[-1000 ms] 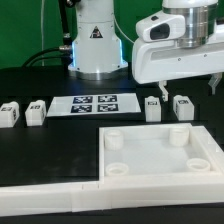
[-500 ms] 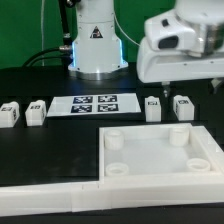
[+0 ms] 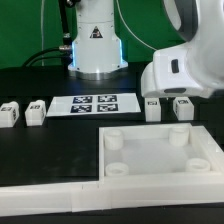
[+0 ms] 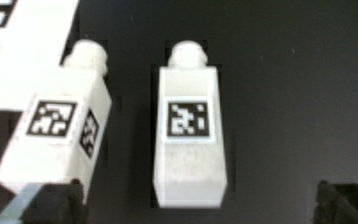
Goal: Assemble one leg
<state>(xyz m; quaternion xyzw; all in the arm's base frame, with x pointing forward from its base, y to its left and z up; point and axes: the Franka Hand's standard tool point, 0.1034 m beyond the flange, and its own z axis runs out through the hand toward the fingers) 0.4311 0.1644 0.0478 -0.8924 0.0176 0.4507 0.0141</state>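
Wrist view shows the hand (image 4: pixel 197 198) wide open, empty, above one leg (image 4: pixel 194 125).

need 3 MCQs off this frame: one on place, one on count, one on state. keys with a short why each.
1. Where does the marker board lie?
A. On the tray piece
B. Between the two pairs of legs
C. Propped upright against a leg

2. How many legs show in the exterior view?
A. 2
B. 4
C. 6

3. The gripper is:
A. shut on a leg
B. shut on the marker board
C. open, with a leg between its fingers

Key
1 B: the exterior view shows the board flat on the table, with two legs past each end.
2 B: two at the exterior view's left, two at its right under the arm.
3 C: in the wrist view the fingertips stand wide apart, with a gap on each side of the leg.
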